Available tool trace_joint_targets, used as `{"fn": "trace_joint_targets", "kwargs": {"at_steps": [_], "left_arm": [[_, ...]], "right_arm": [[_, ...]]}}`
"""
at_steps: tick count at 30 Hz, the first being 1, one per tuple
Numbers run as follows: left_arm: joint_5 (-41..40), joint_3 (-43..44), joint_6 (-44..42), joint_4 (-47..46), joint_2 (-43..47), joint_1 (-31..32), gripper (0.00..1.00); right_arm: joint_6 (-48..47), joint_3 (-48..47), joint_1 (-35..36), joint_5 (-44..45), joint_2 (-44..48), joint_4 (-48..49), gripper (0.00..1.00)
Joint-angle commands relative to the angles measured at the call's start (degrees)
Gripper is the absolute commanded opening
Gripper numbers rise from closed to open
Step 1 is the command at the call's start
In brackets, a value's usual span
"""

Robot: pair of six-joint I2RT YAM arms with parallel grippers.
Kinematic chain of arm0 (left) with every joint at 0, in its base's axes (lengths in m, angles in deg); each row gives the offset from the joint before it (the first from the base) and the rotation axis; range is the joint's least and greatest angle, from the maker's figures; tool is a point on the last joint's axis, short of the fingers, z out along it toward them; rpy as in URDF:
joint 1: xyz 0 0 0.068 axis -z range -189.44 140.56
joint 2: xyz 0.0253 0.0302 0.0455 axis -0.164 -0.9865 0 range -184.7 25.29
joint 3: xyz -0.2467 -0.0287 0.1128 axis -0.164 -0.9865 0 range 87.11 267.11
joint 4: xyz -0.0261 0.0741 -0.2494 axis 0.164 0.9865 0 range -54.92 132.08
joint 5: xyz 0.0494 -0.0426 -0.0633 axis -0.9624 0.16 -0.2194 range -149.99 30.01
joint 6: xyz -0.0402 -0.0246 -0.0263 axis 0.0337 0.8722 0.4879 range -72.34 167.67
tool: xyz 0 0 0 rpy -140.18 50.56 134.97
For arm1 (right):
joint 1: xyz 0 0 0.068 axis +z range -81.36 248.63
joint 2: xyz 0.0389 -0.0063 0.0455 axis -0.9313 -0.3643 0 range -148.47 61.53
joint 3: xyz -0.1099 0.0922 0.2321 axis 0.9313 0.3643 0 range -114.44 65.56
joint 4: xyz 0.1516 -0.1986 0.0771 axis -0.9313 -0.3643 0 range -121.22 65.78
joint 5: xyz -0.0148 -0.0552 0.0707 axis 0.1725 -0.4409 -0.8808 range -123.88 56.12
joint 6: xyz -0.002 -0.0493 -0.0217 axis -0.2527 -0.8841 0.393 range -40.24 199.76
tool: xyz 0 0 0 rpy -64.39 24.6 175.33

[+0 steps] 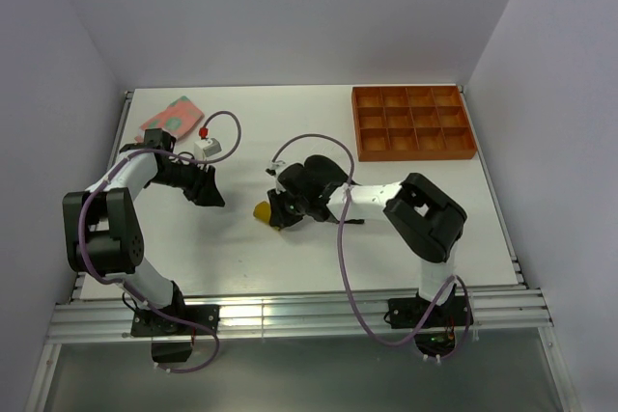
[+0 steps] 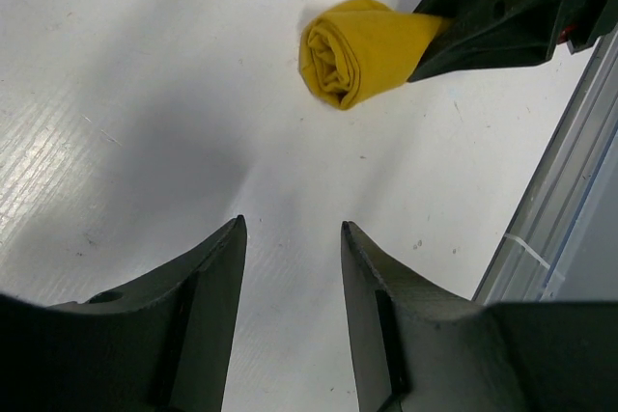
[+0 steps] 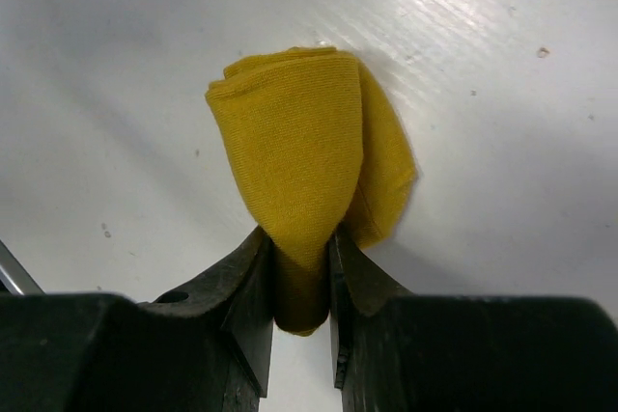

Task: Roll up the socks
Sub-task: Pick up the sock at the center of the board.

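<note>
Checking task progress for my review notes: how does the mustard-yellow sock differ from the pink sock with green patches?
The yellow sock is rolled into a coil; the pink sock lies flat, unrolled. The yellow sock is pinched in the right end effector mid-table; the pink sock sits untouched near the far left corner. Both are soft fabric.

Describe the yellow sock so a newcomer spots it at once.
On the white table, look near the middle, where the right arm reaches. The mustard-yellow sock sits pinched in the right arm's fingers, a tight roll; the pink sock at the far-left corner lies flat.
</note>
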Motion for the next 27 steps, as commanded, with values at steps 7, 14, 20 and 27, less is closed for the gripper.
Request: {"fn": "trace_joint_targets", "kwargs": {"at_steps": [7, 14, 20, 27], "left_arm": [[0.89, 1.02, 0.71, 0.27, 1.43, -0.49, 0.48], [0.63, 1.11, 0.80, 0.18, 1.08, -0.41, 0.47], [0.10, 1.28, 0.97, 0.27, 1.08, -0.41, 0.47], [-0.26, 1.72, 1.15, 0.36, 0.81, -0.50, 0.47]], "right_arm": [[0.74, -1.97, -1.89, 5.03, 3.17, -9.75, 0.00], [0.92, -4.78, -3.03, 7.40, 6.52, -12.47, 0.00], [1.62, -6.98, -3.74, 8.72, 8.10, -14.06, 0.00], [2.32, -9.09, -5.40, 10.48, 10.30, -15.55, 0.00]]}}
